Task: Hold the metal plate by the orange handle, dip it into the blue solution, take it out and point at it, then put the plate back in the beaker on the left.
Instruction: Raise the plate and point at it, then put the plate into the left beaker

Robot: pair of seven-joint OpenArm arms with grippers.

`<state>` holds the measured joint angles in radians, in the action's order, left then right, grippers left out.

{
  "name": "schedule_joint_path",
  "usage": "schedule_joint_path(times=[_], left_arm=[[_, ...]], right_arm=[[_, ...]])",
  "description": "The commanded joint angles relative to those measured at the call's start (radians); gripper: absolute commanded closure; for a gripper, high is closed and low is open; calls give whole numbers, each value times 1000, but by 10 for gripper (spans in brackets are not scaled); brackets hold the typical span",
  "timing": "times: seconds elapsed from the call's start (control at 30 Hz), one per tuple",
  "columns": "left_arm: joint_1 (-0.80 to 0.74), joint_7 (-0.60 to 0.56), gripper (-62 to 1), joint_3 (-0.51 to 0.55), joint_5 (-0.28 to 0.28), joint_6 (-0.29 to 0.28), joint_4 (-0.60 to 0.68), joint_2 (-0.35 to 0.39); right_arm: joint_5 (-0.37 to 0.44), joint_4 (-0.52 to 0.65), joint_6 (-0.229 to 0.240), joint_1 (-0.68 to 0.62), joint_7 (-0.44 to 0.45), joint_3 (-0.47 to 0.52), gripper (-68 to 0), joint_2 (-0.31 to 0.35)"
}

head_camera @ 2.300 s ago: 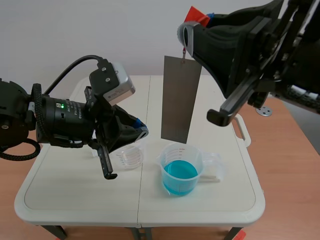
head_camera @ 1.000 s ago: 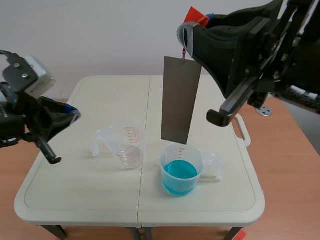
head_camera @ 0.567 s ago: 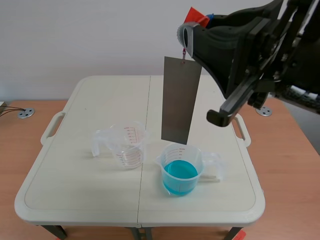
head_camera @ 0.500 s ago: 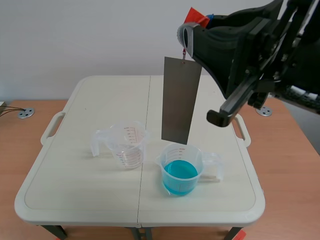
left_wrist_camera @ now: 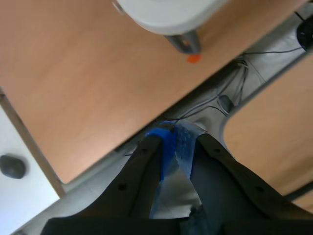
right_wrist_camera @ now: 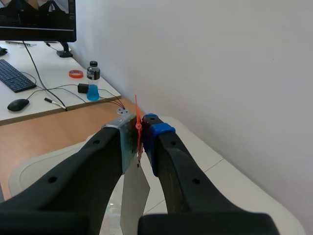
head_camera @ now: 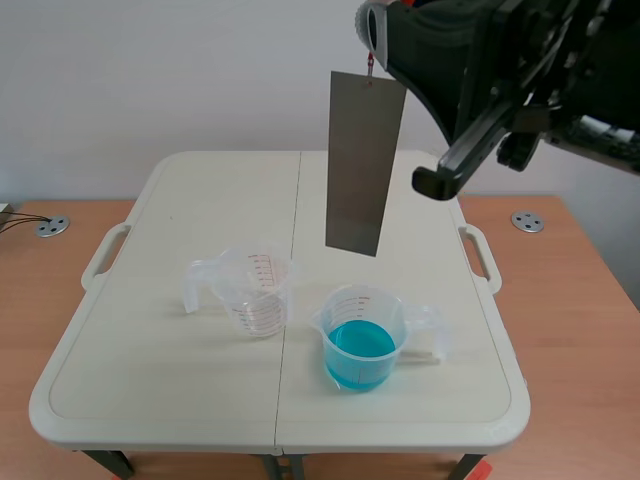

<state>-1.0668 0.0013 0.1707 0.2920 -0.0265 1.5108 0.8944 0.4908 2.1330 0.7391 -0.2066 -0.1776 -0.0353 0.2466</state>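
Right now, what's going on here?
The right end effector is shut on the orange handle, with the plate hanging upright in the air over the table, clear of both beakers. The blue solution sits in the right beaker; the left beaker is empty. The left end effector is shut on nothing, off the table, facing the floor.

Left gripper point(left_wrist_camera: 175, 141) pinched closed, wooden desk point(left_wrist_camera: 73, 73) below, cables point(left_wrist_camera: 221, 102) beyond

Right arm point(head_camera: 520, 70) is up high, coming in from two o'clock, wrist stretched out toward nine. Right gripper point(right_wrist_camera: 139, 131) is clamped on the orange handle point(right_wrist_camera: 137, 113), one finger on each side. Left gripper point(left_wrist_camera: 174, 143) is closed, pads point(left_wrist_camera: 166, 147) pressed together with nothing between them.
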Motion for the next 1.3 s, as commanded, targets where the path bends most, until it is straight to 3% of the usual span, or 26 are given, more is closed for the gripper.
schedule_joint_path(times=[0.0,0.4,0.53,0.83,1.27], left_arm=[[4,-12,-18,0,3,5,-2,-25],[3,-3,-18,-11,1,-59,-80,-145],[3,-1,-18,-33,-26,-77,-107,-163],[3,18,-18,-81,-24,-101,-112,-163],[3,18,-18,-87,-24,-105,-112,-163]], right_arm=[[18,21,6,31,-2,-17,-15,11],[18,-48,-25,176,-32,-117,-15,11],[19,-97,-48,232,-35,-147,-15,10],[19,-231,-51,366,-34,-221,-15,3],[19,-447,-51,497,-35,-311,-15,-66]])
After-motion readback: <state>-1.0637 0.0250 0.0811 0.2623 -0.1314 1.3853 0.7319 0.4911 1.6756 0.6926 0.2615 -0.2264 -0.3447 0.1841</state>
